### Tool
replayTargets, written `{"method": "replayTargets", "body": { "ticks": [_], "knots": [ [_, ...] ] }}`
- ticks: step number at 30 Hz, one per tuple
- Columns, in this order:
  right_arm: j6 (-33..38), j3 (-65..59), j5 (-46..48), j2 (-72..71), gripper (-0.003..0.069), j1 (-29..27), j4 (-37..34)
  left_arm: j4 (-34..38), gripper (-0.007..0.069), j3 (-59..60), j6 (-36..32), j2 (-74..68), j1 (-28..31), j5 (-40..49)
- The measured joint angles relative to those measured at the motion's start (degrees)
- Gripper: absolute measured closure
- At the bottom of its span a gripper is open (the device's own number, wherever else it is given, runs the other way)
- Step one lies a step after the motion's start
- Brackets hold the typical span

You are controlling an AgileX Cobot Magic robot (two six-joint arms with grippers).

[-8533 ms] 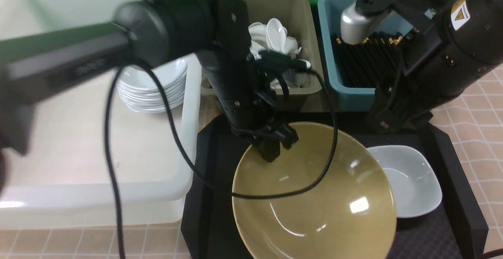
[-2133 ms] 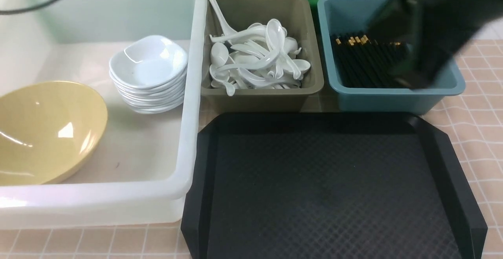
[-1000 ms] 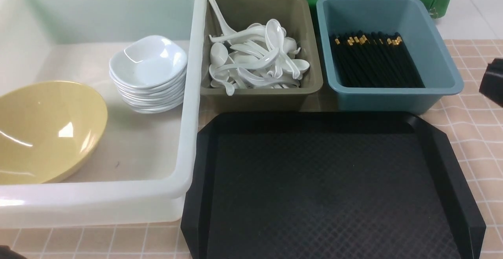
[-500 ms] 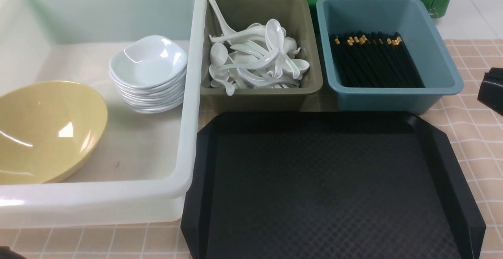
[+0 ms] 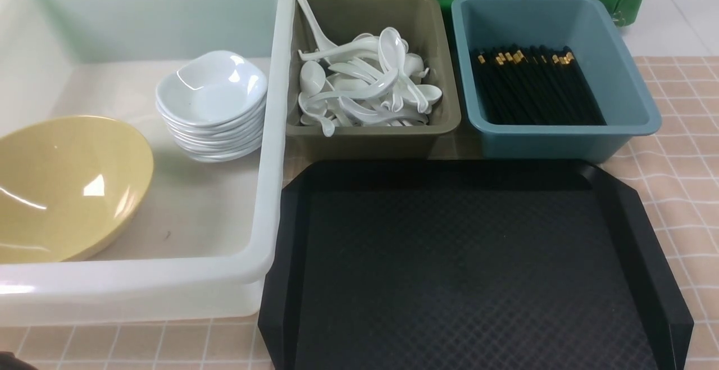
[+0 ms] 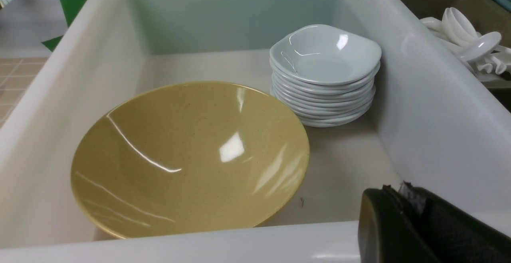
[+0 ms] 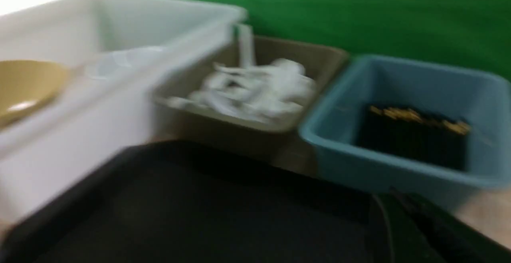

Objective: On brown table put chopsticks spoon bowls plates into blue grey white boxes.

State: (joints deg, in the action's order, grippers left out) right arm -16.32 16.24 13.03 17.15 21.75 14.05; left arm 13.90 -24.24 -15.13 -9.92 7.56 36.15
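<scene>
looks done: yellow bowl [image 5: 67, 187] & plates [image 5: 210, 106] in white tub [image 5: 278, 134], black tray [image 5: 472, 269] bare; left end effector is shut, right one nearly shut.

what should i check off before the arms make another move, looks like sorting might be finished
1. Black tray free of tableware: ok, nothing lies on it.
2. Yellow bowl inside the white tub: ok, leaning against its wall.
3. White dishes stacked in the same tub: ok.
4. Spoons in the olive-grey bin: mostly ok; one handle leans against the bin's far corner beside the tub.
5. Chopsticks in the blue bin: ok.
6. Jaws open and unloaded: not ok, the left is shut and the right nearly shut; both arms are out of the front view.
</scene>
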Motion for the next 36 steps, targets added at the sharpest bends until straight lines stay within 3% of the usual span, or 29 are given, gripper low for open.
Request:
{"method": "replayTargets", "body": {
  "ticks": [1, 4, 10, 20, 36],
  "knots": [
    [-0.27, -0.88, 0.00, -0.74, 0.0623, -0.68, 0.00, 0.00, 0.0623, 0.00, 0.00, 0.00, 0.00, 0.00],
    [-1.90, -7.79, 0.08, -8.07, 0.0623, -11.46, 0.11, 0.00, 0.0623, 0.00, 0.00, 0.00, 0.00, 0.00],
    [-2.80, -14.51, 0.08, -16.44, 0.0623, -20.48, 0.11, 0.00, 0.0623, 0.00, 0.00, 0.00, 0.00, 0.00],
    [-3.17, -17.79, 5.28, -17.80, 0.0623, -21.62, 0.16, 0.00, 0.0623, 0.00, 0.00, 0.00, 0.00, 0.00],
    [-3.17, -17.79, 5.29, -17.80, 0.0622, -21.62, 0.16, 0.00, 0.0623, 0.00, 0.00, 0.00, 0.00, 0.00]
  ]
}}
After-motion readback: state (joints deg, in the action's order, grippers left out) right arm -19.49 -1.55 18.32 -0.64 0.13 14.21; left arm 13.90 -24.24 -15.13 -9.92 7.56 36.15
